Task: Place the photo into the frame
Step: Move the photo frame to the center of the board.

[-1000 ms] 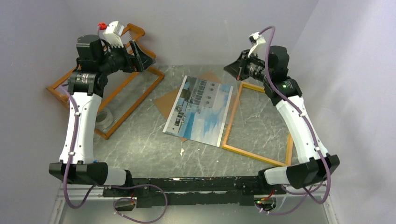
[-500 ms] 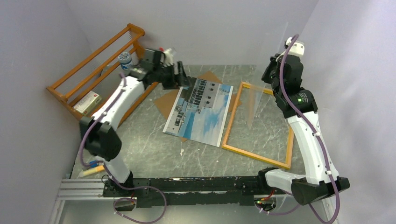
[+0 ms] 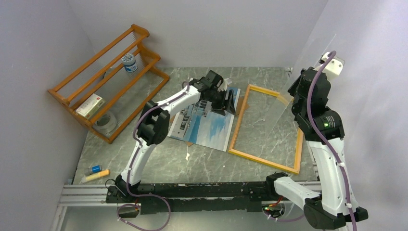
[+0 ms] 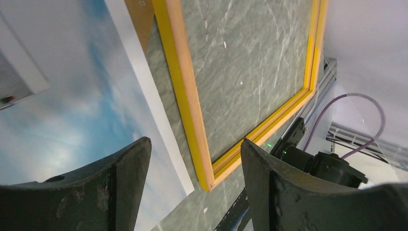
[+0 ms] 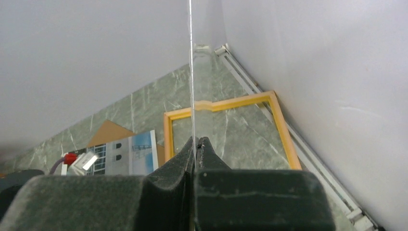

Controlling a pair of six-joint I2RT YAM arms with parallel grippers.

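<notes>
Rack [image 3: 96, 58] sitting in the upper left of the top view, not mattering here. Moving right and seeing the photo [image 3: 211, 127] lying face up just left of centre. Resting mostly on a brown hardboard panel [image 3: 166, 108], with its right edge just beside the frame's left rail.

Hovering over the photo's upper right corner: the left gripper [image 3: 226, 102], spreading its fingers [image 4: 120, 187] wide and carrying nothing. Looking down between them in the left wrist view and getting blue sky on the left, yellow rail in the middle.

Guessing at thin paper here, so light, floppy and easy to crease. Probably lying dead flat too, so not offering much of an edge to pinch. Thinking of going for a corner or the right edge, wherever the paper is sitting a touch proud of the table [image 3: 159, 154]. Then nipping only the margin and dragging it low rather than lifting it high.

Further right, finding the frame [image 3: 262, 160] lying flat, right of centre, showing bare marble through its opening. Nothing sitting in it yet. Looking stiff and not needing any handling.

At the far right, spotting the right gripper [image 3: 298, 82] up high, clamping tight on a clear pane [image 3: 312, 50]. Showing as a thin edge-on line in the right wrist view. Reckoning on that being slippery and breakable, so worth holding well clear of the photo.
</notes>
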